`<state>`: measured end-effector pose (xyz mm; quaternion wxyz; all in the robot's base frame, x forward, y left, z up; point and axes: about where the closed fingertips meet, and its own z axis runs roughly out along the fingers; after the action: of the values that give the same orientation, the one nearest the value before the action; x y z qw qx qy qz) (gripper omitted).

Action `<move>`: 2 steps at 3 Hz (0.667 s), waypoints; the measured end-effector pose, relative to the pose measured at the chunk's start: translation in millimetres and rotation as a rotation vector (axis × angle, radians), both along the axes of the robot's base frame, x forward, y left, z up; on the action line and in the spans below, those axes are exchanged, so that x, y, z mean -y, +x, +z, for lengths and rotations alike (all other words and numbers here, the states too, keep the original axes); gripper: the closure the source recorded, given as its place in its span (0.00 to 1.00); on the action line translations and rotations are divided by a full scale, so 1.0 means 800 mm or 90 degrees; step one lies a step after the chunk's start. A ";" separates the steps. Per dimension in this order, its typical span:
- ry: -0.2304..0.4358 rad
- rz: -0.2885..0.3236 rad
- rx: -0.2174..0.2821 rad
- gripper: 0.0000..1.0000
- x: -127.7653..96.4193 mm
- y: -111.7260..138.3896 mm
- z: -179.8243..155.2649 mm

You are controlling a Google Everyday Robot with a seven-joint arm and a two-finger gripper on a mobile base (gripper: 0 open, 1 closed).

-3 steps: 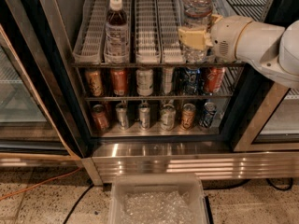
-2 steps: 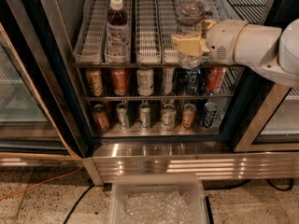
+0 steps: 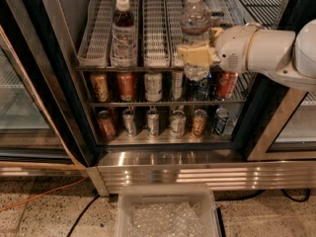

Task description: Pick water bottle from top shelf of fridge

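The water bottle [image 3: 195, 21] is clear ribbed plastic with a white cap. It stands upright in my gripper [image 3: 196, 54], whose yellowish fingers [image 3: 190, 53] are shut around its lower half. It is held in front of the top shelf [image 3: 156, 31], a row of pale-grey slotted lane trays, its base hanging below the shelf's front edge. My white arm [image 3: 266, 51] reaches in from the right. A brown-liquid bottle [image 3: 123, 33] with a white cap stands in a lane at the left of the shelf. The fridge [image 3: 163, 164] has a ribbed steel base panel.
Two lower shelves hold rows of cans [image 3: 153, 85]. A clear plastic bin [image 3: 167, 214] sits on the floor before the fridge. An orange cable [image 3: 39, 196] runs along the floor at left. Glass doors flank both sides.
My gripper and the water bottle have moved left and toward the camera, out from the shelf lane. The bottle now stands in front of the shelf's edge.
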<state>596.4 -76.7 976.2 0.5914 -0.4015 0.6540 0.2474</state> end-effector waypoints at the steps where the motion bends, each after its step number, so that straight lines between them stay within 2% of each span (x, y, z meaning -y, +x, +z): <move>1: -0.027 0.119 -0.041 1.00 -0.038 -0.057 -0.029; 2: -0.046 0.238 -0.070 1.00 -0.073 -0.119 -0.043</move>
<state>501.0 -18.5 941.4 0.4837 -0.5231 0.6079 0.3506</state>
